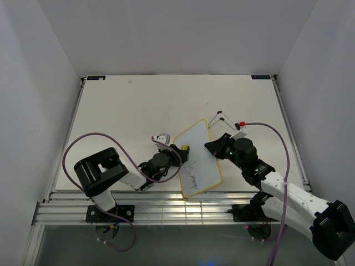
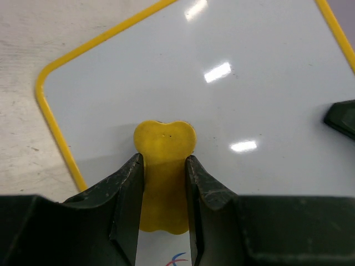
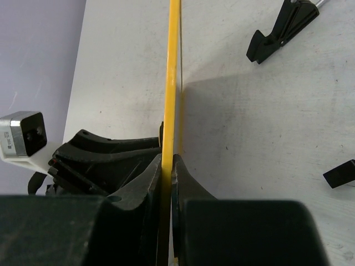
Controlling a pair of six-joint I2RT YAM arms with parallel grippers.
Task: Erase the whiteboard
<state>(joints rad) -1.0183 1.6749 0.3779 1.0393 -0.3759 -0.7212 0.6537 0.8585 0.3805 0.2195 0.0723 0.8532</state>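
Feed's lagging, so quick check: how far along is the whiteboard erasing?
Done: the far half of the whiteboard looks clean. In hand: the right gripper clamps its yellow edge, and the left gripper holds the eraser on the surface. Left: handwriting near the board's near end.

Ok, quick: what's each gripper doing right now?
Left gripper: closed, holding the yellow eraser.
Right gripper: closed, clamped on the edge of the whiteboard.
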